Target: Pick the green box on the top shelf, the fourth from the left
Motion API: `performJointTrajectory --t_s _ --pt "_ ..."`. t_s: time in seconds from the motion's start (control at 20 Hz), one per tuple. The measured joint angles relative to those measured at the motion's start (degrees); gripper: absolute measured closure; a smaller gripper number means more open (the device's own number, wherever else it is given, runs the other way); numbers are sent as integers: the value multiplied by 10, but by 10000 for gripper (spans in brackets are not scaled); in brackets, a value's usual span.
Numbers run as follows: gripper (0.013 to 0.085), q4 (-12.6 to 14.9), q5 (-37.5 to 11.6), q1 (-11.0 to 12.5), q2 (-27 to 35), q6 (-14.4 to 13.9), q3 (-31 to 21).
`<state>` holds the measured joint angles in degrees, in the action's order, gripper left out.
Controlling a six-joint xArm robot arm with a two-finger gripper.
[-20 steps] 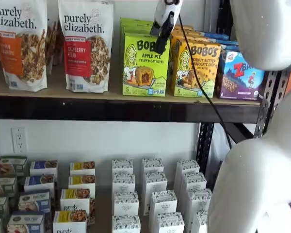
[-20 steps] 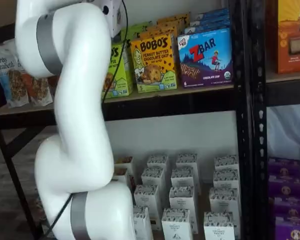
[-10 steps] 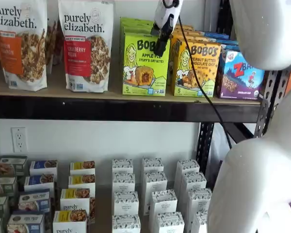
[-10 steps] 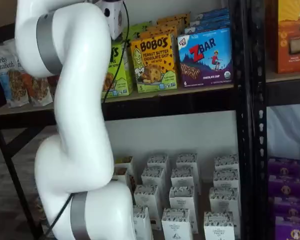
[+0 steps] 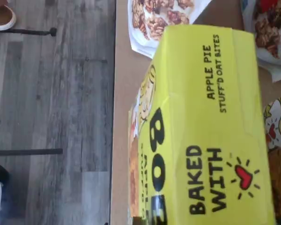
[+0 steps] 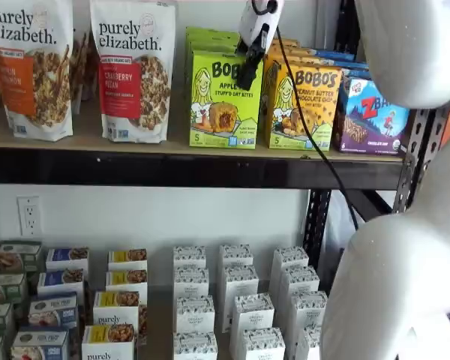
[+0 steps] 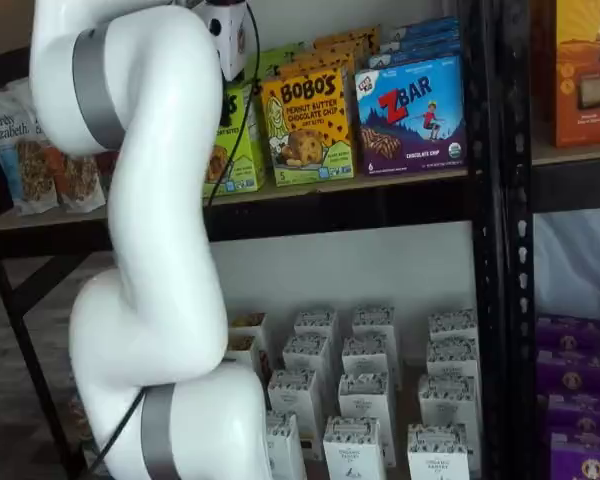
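Note:
The green box (image 6: pixel 217 101) stands upright at the front of the top shelf (image 6: pixel 97 142), reading "BOBO'S Apple Pie". In a shelf view my gripper (image 6: pixel 249 75) hangs from the top edge in front of the box's upper right corner. Only a black finger shows, side-on, so I cannot tell whether it is open. In the wrist view the box's lime-green top (image 5: pixel 206 126) fills most of the picture, close below, on the tan board (image 5: pixel 124 93). In a shelf view (image 7: pixel 242 140) the box is partly hidden behind my arm.
A yellow-orange Bobo's box (image 6: pixel 304 105) stands just to the right of the green box, then a blue ZBar box (image 6: pixel 371 116). A granola bag (image 6: pixel 135 67) stands to its left. A black cable (image 6: pixel 307 127) hangs from the gripper. My white arm (image 6: pixel 405 225) fills the right side. Small white cartons (image 6: pixel 236 300) stand below.
The gripper has edged slightly further in toward the shelf over the green box. The boxes have not moved.

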<state>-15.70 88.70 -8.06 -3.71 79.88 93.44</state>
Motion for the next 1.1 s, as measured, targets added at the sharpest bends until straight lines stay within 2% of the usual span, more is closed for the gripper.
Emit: performJointTrajectory --t_s 0.05,1.1 --pt "410 0 1 0 0 0 0" --pt "410 1 11 -5 4 -5 8"
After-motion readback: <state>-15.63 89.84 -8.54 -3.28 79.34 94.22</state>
